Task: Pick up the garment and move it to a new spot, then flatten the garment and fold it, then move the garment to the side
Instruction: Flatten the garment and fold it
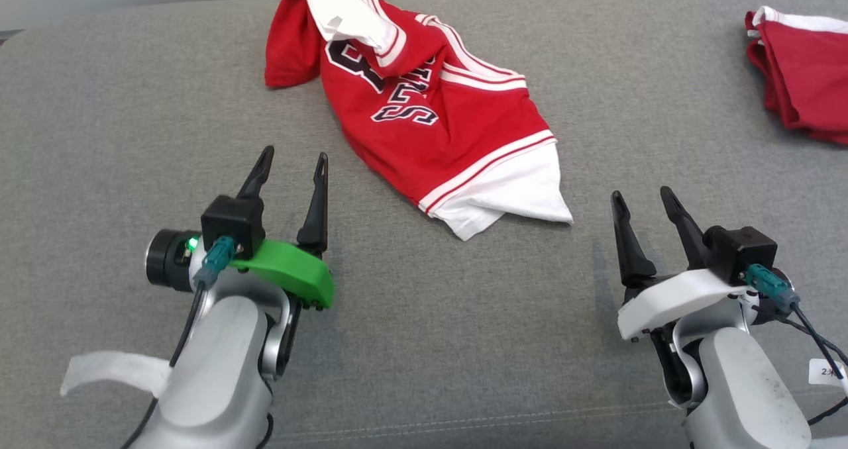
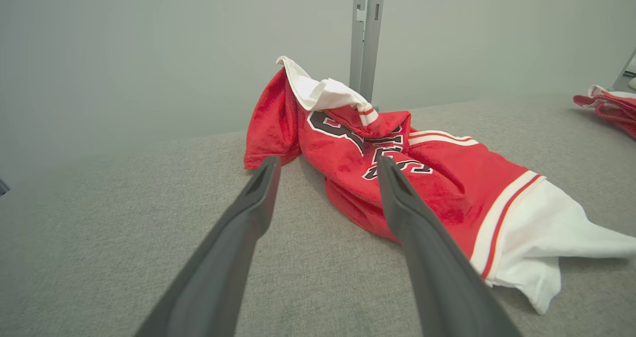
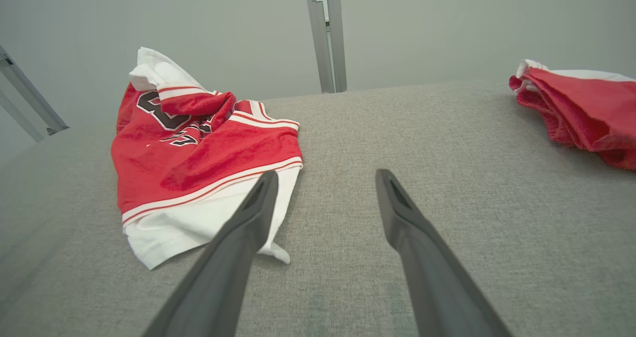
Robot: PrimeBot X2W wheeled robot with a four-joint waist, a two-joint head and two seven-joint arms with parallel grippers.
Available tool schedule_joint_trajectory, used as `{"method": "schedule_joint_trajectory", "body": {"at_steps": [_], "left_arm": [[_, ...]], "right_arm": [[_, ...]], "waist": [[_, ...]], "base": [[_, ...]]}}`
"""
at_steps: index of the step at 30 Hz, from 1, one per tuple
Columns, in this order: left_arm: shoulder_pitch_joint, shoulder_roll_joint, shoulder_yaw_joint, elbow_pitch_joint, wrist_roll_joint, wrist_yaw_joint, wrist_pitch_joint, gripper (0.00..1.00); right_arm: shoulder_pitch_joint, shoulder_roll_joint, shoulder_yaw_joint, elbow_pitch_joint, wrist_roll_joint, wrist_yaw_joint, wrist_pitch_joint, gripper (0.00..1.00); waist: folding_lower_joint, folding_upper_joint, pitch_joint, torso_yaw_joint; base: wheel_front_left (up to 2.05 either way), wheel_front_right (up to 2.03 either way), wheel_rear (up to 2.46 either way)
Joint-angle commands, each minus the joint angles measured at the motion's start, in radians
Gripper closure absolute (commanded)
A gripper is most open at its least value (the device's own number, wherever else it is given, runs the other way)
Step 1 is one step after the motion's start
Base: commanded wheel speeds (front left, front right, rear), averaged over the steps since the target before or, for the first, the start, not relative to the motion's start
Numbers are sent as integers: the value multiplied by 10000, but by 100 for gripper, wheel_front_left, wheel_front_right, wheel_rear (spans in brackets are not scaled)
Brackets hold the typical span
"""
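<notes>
Red jersey (image 1: 464, 124) with white trim, thin stripes and black lettering; grey woven surface (image 1: 99, 138); red-and-white bundle (image 1: 805, 71) at two o'clock.

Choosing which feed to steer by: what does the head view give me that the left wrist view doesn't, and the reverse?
Head view adds: the right pincer, open, and the left arm's green mount. Left wrist view adds: a grey upright post behind the jersey. Shared: the crumpled red jersey, a second red garment far right, the grey fabric surface, the open left pincer.

left pincer (image 1: 295, 153) and right pincer (image 1: 641, 192) both point forward, jaws apart.
</notes>
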Motion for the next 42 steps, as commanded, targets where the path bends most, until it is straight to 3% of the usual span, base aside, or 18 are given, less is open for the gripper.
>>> {"method": "schedule_joint_trajectory", "body": {"at_steps": [1, 10, 21, 26, 27, 28, 29, 30, 36, 42], "left_arm": [[599, -31, 148, -453, 89, 84, -17, 0], [3005, -303, 823, -2457, 231, 243, -17, 0], [3959, -630, 1120, -3018, 455, 154, -17, 0], [4032, -721, 1316, -3072, 553, 100, -17, 0], [4038, -736, 1342, -3078, 582, 89, -17, 0], [4043, -748, 1376, -3084, 615, 80, -17, 0], [4054, -757, 1408, -3087, 641, 83, -17, 0], [4091, -774, 1473, -3067, 679, 68, -17, 0], [4198, -804, 1635, -3032, 779, 17, -17, 0], [4428, -823, 1802, -3026, 852, -81, -17, 0]], "right_arm": [[-205, -31, -124, 387, 247, -5, 36, 0], [-1346, -28, -325, 3306, 1297, -5, 313, 0], [-2181, -38, 41, 5247, 1009, -5, 320, 0], [-2435, -32, 270, 5832, 1521, -5, 441, 0], [-2484, -26, 380, 5908, 1627, -5, 414, 7], [-2529, -23, 486, 5970, 1693, -3, 378, 47], [-2569, -25, 601, 6030, 1720, -5, 328, 65], [-2682, -29, 797, 6130, 1836, -3, 251, 100], [-2936, -34, 1377, 5937, 3268, -5, 147, 100], [-2199, -81, 1670, 3745, 7153, -5, 1031, 100]], "waist": [[0, 0, -439, 646], [0, 0, -457, 1342], [0, 0, -427, 1835], [0, 0, -426, 1856], [0, 0, -415, 1851], [0, 0, -406, 1841], [0, 0, -400, 1828], [0, 0, -393, 1797], [0, 0, -435, 1632], [0, 0, -636, 1100]], "base": [[0, 0, 0], [0, 0, 0], [0, 0, 0], [0, 0, 0], [0, 0, 0], [0, 0, 0], [0, 0, 0], [0, 0, 0], [0, 0, 0], [0, 0, 0]]}}
